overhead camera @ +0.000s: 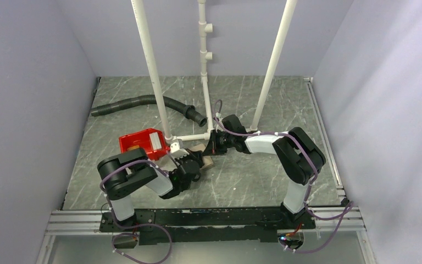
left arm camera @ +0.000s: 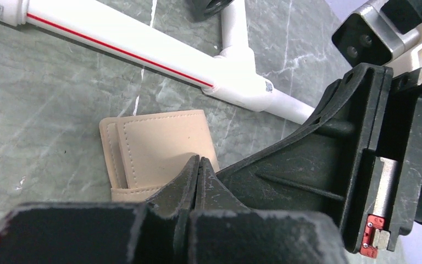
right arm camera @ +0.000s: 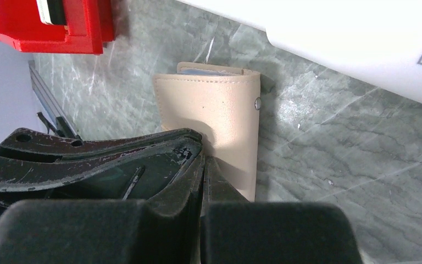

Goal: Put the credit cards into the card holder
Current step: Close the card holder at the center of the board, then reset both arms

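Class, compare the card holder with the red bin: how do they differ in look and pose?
The card holder is tan and stitched; the red bin is smooth plastic. The card holder lies flat, folded; the red bin stands open-topped. Both rest on the table.

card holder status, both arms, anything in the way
Left gripper shut, right gripper shut, both tips at the card holder. Holder folded, flat on table. White pipe close beside it.

Overhead from high behind, facing down over the table (overhead camera: 242, 181); 2 wrist views close, both on card holder (left arm camera: 159, 146).
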Robot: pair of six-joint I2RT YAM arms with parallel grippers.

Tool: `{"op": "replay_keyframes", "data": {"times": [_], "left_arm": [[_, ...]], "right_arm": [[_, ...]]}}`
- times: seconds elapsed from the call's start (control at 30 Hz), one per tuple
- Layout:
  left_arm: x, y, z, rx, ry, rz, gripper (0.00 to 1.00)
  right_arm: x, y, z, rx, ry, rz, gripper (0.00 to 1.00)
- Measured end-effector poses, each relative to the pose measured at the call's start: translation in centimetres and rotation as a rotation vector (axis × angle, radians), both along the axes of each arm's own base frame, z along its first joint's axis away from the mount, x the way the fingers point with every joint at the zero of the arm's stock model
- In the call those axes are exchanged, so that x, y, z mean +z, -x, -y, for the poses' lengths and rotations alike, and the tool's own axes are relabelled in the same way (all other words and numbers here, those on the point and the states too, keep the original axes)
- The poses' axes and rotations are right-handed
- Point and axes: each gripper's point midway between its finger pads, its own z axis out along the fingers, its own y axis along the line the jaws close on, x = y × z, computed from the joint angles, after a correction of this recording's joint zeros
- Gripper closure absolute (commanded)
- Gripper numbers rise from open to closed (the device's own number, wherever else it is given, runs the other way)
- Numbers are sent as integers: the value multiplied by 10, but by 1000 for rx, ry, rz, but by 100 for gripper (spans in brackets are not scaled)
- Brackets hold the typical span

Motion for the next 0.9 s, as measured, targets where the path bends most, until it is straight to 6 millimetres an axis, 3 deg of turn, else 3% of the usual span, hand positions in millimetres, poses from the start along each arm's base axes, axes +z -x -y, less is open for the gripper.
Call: {"op": "replay_keyframes", "data": {"times": [0.1,0.17,0.33,0.4,0.5,0.6,0.63,0.67,0.8,0.9], "left_arm": [[9,-2,2,-2,-57,-3,68],[15,1,-1,-32,-134,-29,58],[48,17,-30,-173,-279,-103,45],[75,19,-39,-214,-316,-98,41],[128,23,-30,-297,-308,-45,36],[191,26,-20,-384,-272,33,31],[209,27,-17,-406,-261,56,5],[228,29,-15,-437,-260,76,1],[313,37,-9,-526,-259,202,0],[377,45,-15,-564,-270,323,0]], "right_arm": [[0,0,0,1,3,2,94],[1,0,1,2,11,11,86],[9,-2,7,4,91,61,67],[16,-7,14,-5,137,82,57],[44,-15,22,-20,181,144,42],[108,-20,33,-30,180,278,29],[131,-21,37,-35,178,328,25],[165,-22,44,-47,170,405,21],[282,-12,83,-145,137,697,10],[351,10,122,-244,108,869,5]]}}
